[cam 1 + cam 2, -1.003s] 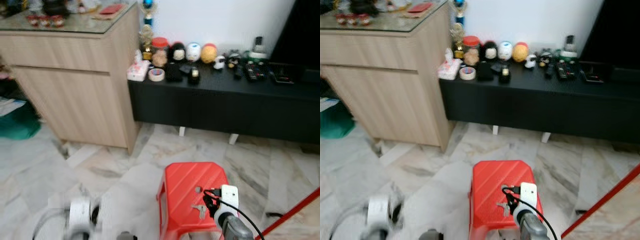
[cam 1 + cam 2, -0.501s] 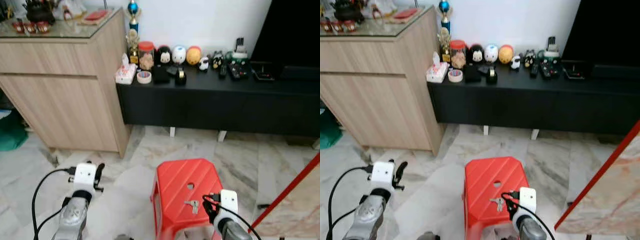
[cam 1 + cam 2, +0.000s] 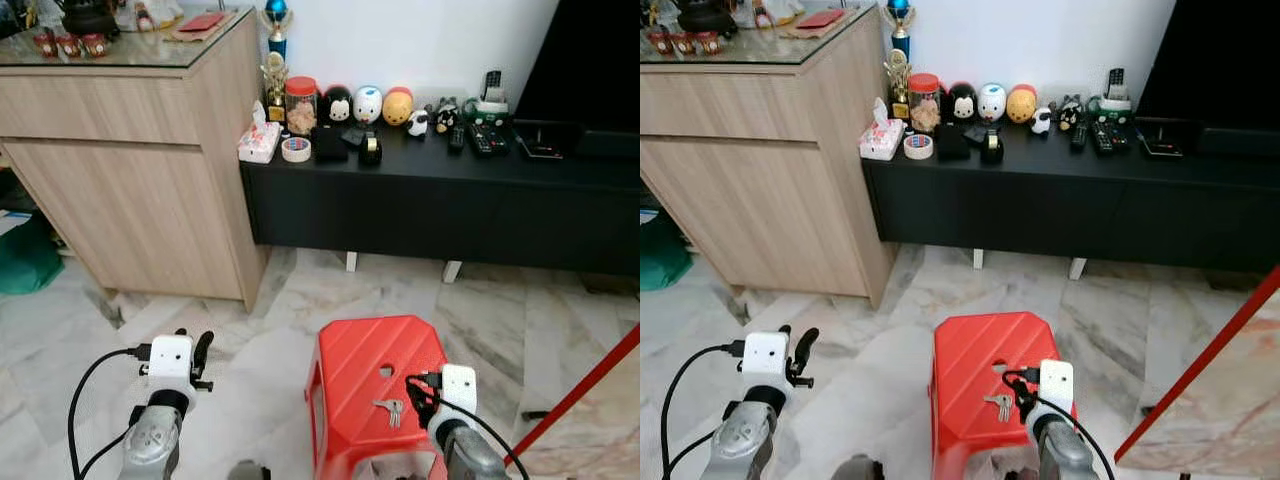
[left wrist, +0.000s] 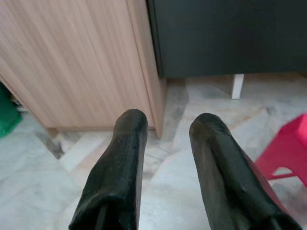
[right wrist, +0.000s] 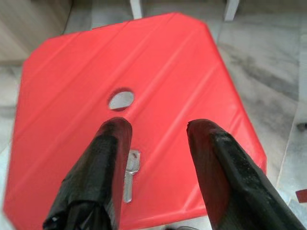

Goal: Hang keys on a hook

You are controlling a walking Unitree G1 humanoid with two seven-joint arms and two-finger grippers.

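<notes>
Keys (image 3: 388, 408) lie flat on top of the red stool (image 3: 362, 352), on its near half, just toward the robot from the round hole (image 5: 121, 99) in the seat. No hook can be made out in these views.

Step in hand, as a judgement: the pick-up, pre-grasp; keys not yet lifted, hanging not started.

Largest to smallest:
- Wooden cabinet (image 3: 150, 190) stands to the robot's left, and a black low surface (image 3: 450, 200) with figurines and remotes runs along the wall ahead.
- The stool stands on the marble floor (image 3: 290, 300) close in front of the robot.
- Right gripper (image 5: 156, 143) hovers over the stool's near right part, jaws spread apart and holding nothing.
- Left gripper (image 4: 165, 143) is held out over the floor well left of the stool, jaws parted, empty, moving.
- In the right wrist view, the keys show beside the inner edge of one finger (image 5: 103, 172), partly hidden by it, off the centre of the gap.

Next move likely calls for shifting the right gripper sideways so the keys sit between the jaws, then descending and closing. Thin metal on smooth plastic may slide rather than lift.
</notes>
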